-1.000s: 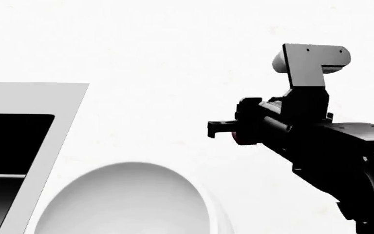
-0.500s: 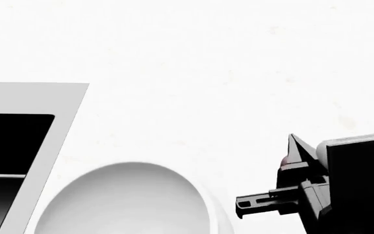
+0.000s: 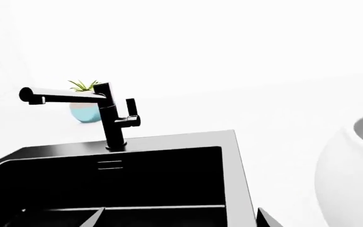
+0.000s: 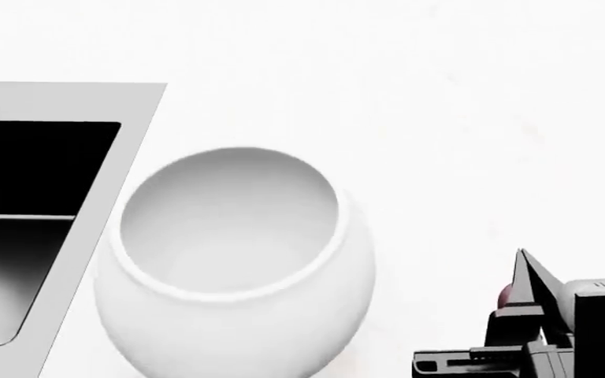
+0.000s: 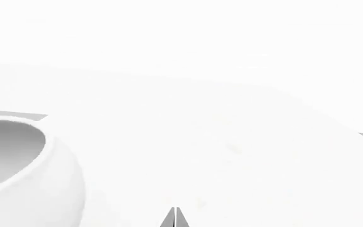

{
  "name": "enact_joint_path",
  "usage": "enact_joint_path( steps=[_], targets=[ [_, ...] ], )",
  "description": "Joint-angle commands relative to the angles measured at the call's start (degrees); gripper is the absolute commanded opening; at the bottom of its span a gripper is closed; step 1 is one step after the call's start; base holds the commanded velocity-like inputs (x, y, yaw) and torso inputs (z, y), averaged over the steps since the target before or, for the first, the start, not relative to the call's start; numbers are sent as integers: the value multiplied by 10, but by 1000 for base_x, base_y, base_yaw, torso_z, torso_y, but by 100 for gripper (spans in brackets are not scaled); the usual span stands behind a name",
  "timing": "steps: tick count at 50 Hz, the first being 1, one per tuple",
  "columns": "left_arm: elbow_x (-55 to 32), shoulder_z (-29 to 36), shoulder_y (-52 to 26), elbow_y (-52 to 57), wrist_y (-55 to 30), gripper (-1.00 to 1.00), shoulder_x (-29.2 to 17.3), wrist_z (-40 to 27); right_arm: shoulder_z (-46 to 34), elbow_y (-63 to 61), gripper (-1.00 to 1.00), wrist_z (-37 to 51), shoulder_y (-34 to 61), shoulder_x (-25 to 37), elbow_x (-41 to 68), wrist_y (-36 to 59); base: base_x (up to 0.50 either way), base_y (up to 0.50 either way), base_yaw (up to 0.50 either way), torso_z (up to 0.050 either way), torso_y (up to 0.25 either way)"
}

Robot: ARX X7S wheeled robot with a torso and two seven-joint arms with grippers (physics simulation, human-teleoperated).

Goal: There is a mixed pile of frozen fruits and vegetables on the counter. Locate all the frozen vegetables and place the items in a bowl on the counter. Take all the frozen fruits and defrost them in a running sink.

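Observation:
The white bowl (image 4: 229,260) stands on the white counter (image 4: 439,118) beside the black sink (image 4: 29,157); nothing shows inside it. My right gripper (image 4: 523,256) is low at the right of the bowl, its fingers pressed together, and a small pink frozen fruit (image 4: 504,295) shows at the side of them. The right wrist view shows only the shut tips (image 5: 174,213) over bare counter, with the bowl (image 5: 17,165) to one side. My left gripper (image 3: 180,220) hangs open over the sink basin (image 3: 156,189), holding nothing. The pile and the frozen vegetables are out of view.
A black faucet (image 3: 109,118) rises behind the basin, its spout reaching out over the sink. A small teal pot with a green plant (image 3: 85,111) stands behind it. The bowl's side (image 3: 351,175) bulges close to the sink's grey rim (image 4: 92,98).
My right gripper has dropped from mid-height to the lower right, the pink piece moving with it. The head view has shifted, so the whole bowl now shows.

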Motion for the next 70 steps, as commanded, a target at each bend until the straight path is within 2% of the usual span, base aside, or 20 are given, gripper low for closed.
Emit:
enact_joint_path(
  steps=[1,5,6,10,15,16,17,19,20,21,28,31,32,33,51,55,58,61,62,70],
  targets=[
    [4,-17,-1,4,-18,100,7,9,26,-10,-100,18,-6,-11,0,3,-500,0,0,0,0],
    [6,-7,-4,2,-19,100,5,5,32,-15,-100,21,-5,-11,2,-1,-500,133,0,0,0],
    [15,15,-23,-9,-22,100,7,-4,36,-17,-100,23,-5,-11,4,2,-500,320,0,0,0],
    [1,-18,3,5,-16,100,4,6,17,-8,-100,25,-7,-8,-11,-6,-399,466,0,0,0],
    [2,-10,-4,-1,-15,100,4,1,23,-21,-100,26,-8,-1,-5,-5,-254,500,0,0,0],
    [-11,-46,29,16,-8,100,1,15,23,-20,-100,26,-7,-1,-5,-5,-172,500,0,0,0],
    [-14,-50,32,19,-8,100,1,16,24,-21,-100,27,-7,-1,-4,-5,-176,500,0,0,0],
    [-2,-12,-1,4,-18,100,3,-1,25,-22,-100,28,-3,-2,-2,-5,-174,500,0,0,0],
    [-3,-28,25,7,1,100,3,9,24,-21,-100,28,-4,-2,-2,-6,-172,500,0,0,0],
    [-2,-12,-1,3,-17,100,2,-1,24,-20,-100,27,-4,-1,-3,-8,-176,500,0,0,0],
    [-7,-16,3,3,-15,100,-1,-2,24,-19,-100,29,-8,0,-4,-13,-174,500,0,0,0],
    [10,30,-40,-22,-24,100,5,-22,26,-20,-100,32,-6,1,-2,-12,-174,500,0,0,0],
    [11,29,-33,-21,-19,100,4,-20,25,-19,-100,32,-5,1,-3,-13,-176,500,0,0,0],
    [-10,-22,9,5,-13,100,-1,0,25,-20,-100,32,-7,1,-2,-13,-180,500,0,0,0],
    [-7,-5,6,-6,0,100,-4,-13,25,-18,-100,30,-14,9,-6,-32,-166,500,0,0,0],
    [-13,-2,-4,0,-14,100,-6,-19,13,-17,-100,25,-19,15,-17,-46,32,500,0,0,0],
    [0,30,-35,-20,-19,100,-3,-32,8,-20,-100,25,-22,18,-20,-49,224,500,0,0,0],
    [-13,-1,-6,-3,-13,100,-7,-21,6,-19,-100,22,-26,24,-22,-52,331,500,0,0,0],
    [-5,17,-19,-12,-14,100,-7,-27,13,-20,-100,22,-25,25,-20,-52,348,500,0,0,0],
    [-26,-27,19,11,-8,100,-13,-16,12,-21,-100,27,-27,28,-24,-57,347,494,0,0,0]
  ],
)
